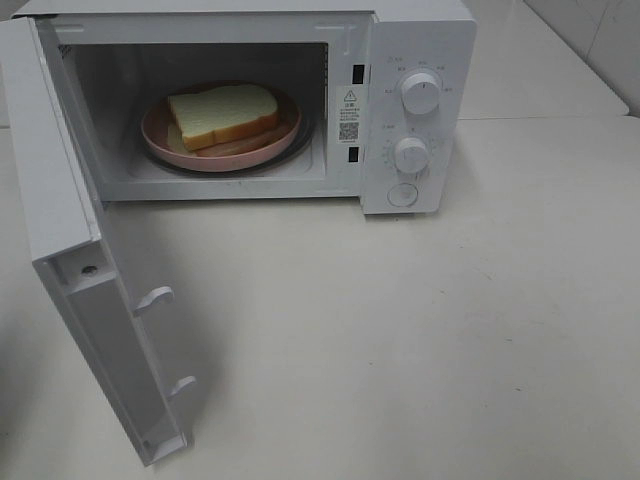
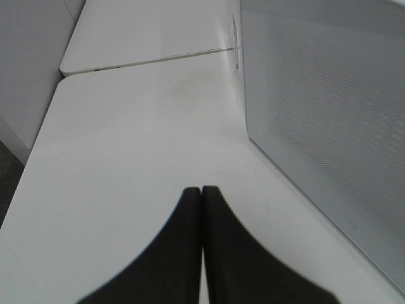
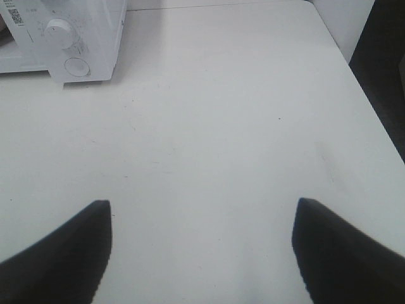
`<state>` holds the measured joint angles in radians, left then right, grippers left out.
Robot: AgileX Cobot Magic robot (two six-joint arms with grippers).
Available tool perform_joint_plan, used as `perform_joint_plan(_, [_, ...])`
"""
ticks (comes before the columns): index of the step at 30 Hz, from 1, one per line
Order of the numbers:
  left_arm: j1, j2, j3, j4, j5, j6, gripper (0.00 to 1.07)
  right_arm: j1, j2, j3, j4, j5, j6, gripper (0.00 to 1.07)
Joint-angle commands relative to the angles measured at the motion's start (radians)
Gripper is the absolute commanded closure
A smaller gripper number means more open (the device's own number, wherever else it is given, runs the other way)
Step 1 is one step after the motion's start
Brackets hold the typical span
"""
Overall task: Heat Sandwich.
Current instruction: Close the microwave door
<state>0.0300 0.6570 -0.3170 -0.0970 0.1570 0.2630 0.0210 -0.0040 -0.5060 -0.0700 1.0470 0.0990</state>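
The sandwich (image 1: 224, 113), pale bread with tan crust, lies on a round pink plate (image 1: 160, 140) inside the white microwave (image 1: 420, 50). The microwave door (image 1: 60, 220) stands wide open toward the front left. Neither arm shows in the exterior high view. In the left wrist view my left gripper (image 2: 201, 190) is shut with its black fingers pressed together, nothing between them, beside the door's outer panel (image 2: 323, 107). My right gripper (image 3: 202, 206) is open over bare table, with the microwave's control panel (image 3: 69, 38) far off.
Two dials (image 1: 420, 93) and a button (image 1: 403, 195) sit on the microwave's right panel. The white table (image 1: 420, 330) spreads out in front. A seam between two tabletops (image 2: 152, 60) and the table's left edge (image 2: 25, 164) show in the left wrist view.
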Motion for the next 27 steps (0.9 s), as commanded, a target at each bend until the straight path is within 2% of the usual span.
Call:
perform_joint_plan(1, [-0.003,0.030,0.038,-0.004,-0.146,0.005,1.07,-0.009,-0.027,0.003,0.002,-0.008,-0.011,0.31])
perform_joint_plan(5, [-0.003,0.096,0.090,0.012,-0.388,0.004,1.07,-0.009,-0.027,0.003,0.002,-0.008,-0.011,0.31])
perform_joint_plan(8, [-0.003,0.132,0.105,0.024,-0.474,-0.006,1.07,-0.009,-0.027,0.003,0.002,-0.008,-0.011,0.31])
perform_joint_plan(12, [-0.003,0.212,0.107,0.079,-0.573,-0.052,1.07,-0.009,-0.027,0.003,0.002,-0.008,-0.011,0.31])
perform_joint_plan(14, [-0.003,0.285,0.107,0.163,-0.624,-0.128,1.07,-0.009,-0.027,0.003,0.002,-0.008,-0.011,0.31])
perform_joint_plan(15, [-0.003,0.285,0.107,0.163,-0.624,-0.128,1.07,-0.009,-0.027,0.003,0.002,-0.008,-0.011,0.31])
perform_joint_plan(18, [-0.025,0.367,0.106,0.278,-0.685,-0.255,1.07,-0.009,-0.027,0.003,0.002,-0.008,-0.011,0.31])
perform_joint_plan(22, [-0.087,0.452,0.106,0.337,-0.762,-0.263,1.07,-0.009,-0.027,0.003,0.002,-0.008,-0.011,0.31])
perform_joint_plan(27, [-0.151,0.552,0.106,0.330,-0.846,-0.250,1.07,-0.009,-0.027,0.003,0.002,-0.008,-0.011,0.31])
